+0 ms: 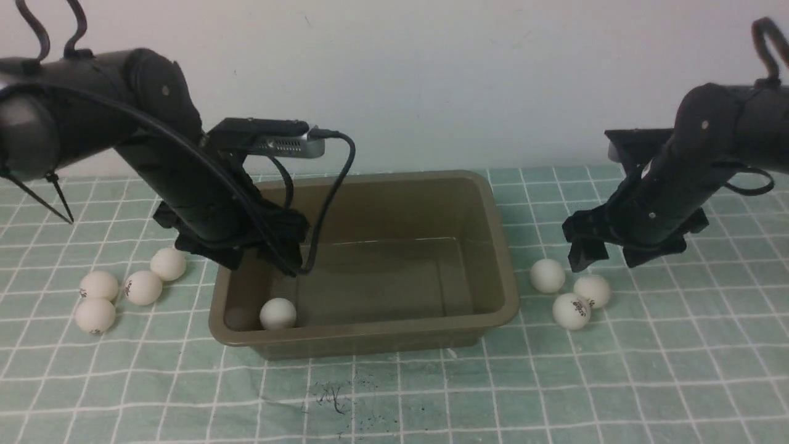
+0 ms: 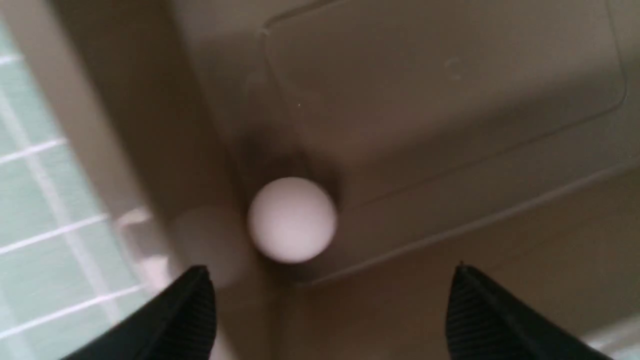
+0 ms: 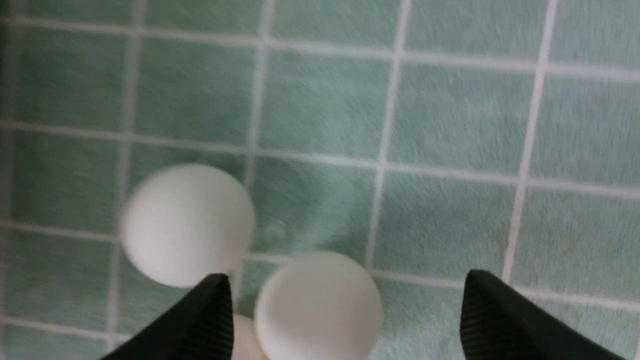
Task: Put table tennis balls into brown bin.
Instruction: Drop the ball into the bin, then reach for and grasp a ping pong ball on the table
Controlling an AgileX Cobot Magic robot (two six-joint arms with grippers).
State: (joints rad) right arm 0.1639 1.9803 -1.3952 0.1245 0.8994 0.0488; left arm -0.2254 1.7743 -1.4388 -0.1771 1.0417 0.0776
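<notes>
The brown bin [image 1: 502, 259] stands mid-table. One table tennis ball [image 1: 277, 313] lies in its near left corner, seen in the left wrist view as a white ball [image 2: 292, 219] on the bin floor [image 2: 440, 100]. My left gripper [image 1: 259, 246] [image 2: 330, 270] hangs open above that corner, holding nothing. Several balls [image 1: 143, 287] lie on the cloth left of the bin. Three balls [image 1: 571, 311] lie to its right. My right gripper [image 1: 610, 256] [image 3: 345, 275] is open just above them, over one ball [image 3: 317, 305], beside another [image 3: 187, 225].
A green checked cloth [image 1: 678, 370] covers the table, with a white wall [image 1: 431, 74] behind it. The left wrist's black cable [image 1: 327, 203] hangs down into the bin. Dark scuff marks [image 1: 336, 398] sit on the cloth in front of the bin.
</notes>
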